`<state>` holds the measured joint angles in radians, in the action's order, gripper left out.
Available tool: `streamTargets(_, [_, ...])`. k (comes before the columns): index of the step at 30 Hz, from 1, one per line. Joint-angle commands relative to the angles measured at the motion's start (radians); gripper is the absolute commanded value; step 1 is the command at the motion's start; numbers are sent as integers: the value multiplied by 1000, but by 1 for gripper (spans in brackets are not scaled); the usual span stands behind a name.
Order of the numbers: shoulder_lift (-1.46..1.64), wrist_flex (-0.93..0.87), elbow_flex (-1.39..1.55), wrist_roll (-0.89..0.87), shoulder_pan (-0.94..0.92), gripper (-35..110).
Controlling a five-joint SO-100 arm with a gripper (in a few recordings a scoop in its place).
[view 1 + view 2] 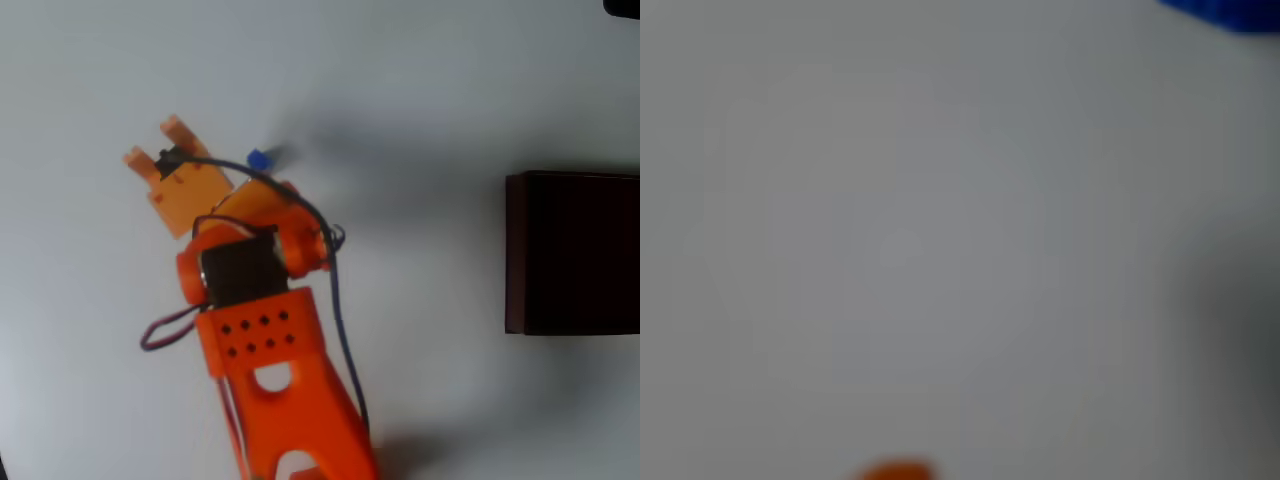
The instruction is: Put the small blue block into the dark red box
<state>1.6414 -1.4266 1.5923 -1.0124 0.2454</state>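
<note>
In the overhead view the small blue block (258, 158) lies on the white table, just above the orange arm's wrist. My orange gripper (158, 143) is to the left of the block and apart from it, pointing up and left, with its two fingers spread and nothing between them. The dark red box (575, 250) stands at the right edge, far from both, its inside almost black. In the blurred wrist view a strip of the blue block (1230, 12) shows at the top right corner, and an orange fingertip (895, 470) pokes in at the bottom edge.
The white table (430, 120) lies bare between the block and the box. A dark cable (335, 300) runs along the arm's right side. The arm's orange body (290, 410) fills the lower middle of the overhead view.
</note>
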Motion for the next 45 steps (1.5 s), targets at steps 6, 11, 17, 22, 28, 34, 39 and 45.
streamTargets(6, [-112,-25,-190,44,-11,24])
streamTargets(11, [-175,-28,-239,54,-25,24])
streamTargets(17, [-250,-37,-296,61,-29,24])
streamTargets(22, [-299,-28,-310,64,-18,24])
streamTargets(28, [-367,-44,-374,86,-11,24])
streamTargets(34, [-416,-74,-437,106,-11,24])
streamTargets(39, [-440,-71,-457,117,-9,24])
streamTargets(45, [-526,-106,-557,126,5,24])
